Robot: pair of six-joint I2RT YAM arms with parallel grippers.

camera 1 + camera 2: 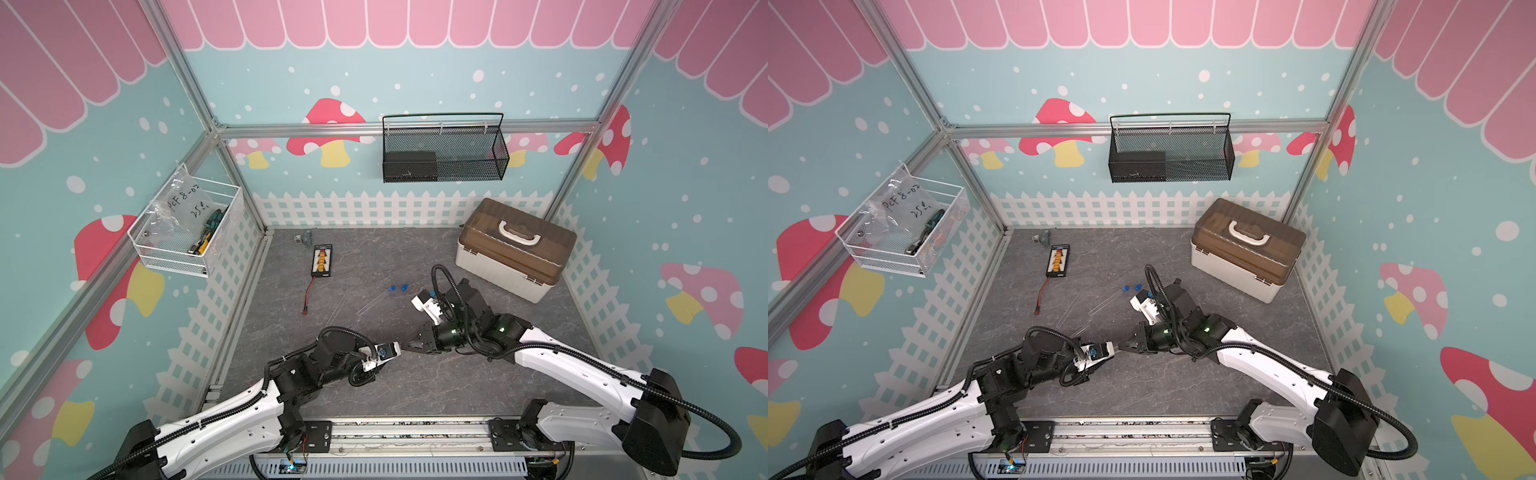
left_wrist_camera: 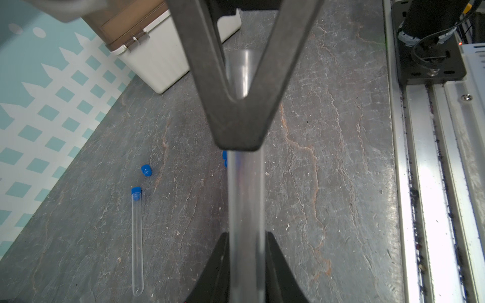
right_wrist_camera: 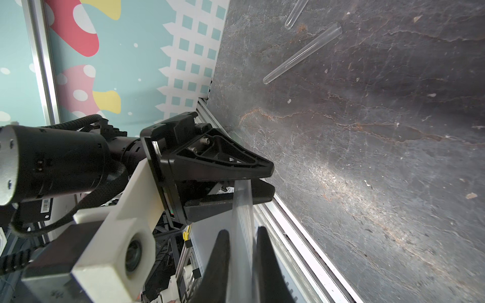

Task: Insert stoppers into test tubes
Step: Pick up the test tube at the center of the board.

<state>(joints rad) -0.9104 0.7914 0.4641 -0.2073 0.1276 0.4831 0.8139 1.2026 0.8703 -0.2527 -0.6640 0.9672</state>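
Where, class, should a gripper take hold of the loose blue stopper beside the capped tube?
Grip the loose stopper across its round sides, probably from straight above: it is stubby, low on the table, clear of the capped tube, with bare surface either side.

Item: left arm (image 1: 224, 419), right arm (image 1: 573, 365) — white shells, black joints, black corrugated conduit, white camera brackets. Fitted: left gripper (image 3: 271, 181), right gripper (image 2: 237, 140) — matte black, triangular.

My left gripper (image 1: 397, 348) and right gripper (image 1: 412, 345) meet tip to tip low over the surface (image 1: 415, 390), arms angled inward, the right fingers clamped on one test tube (image 2: 245, 196), the left still part open around it.
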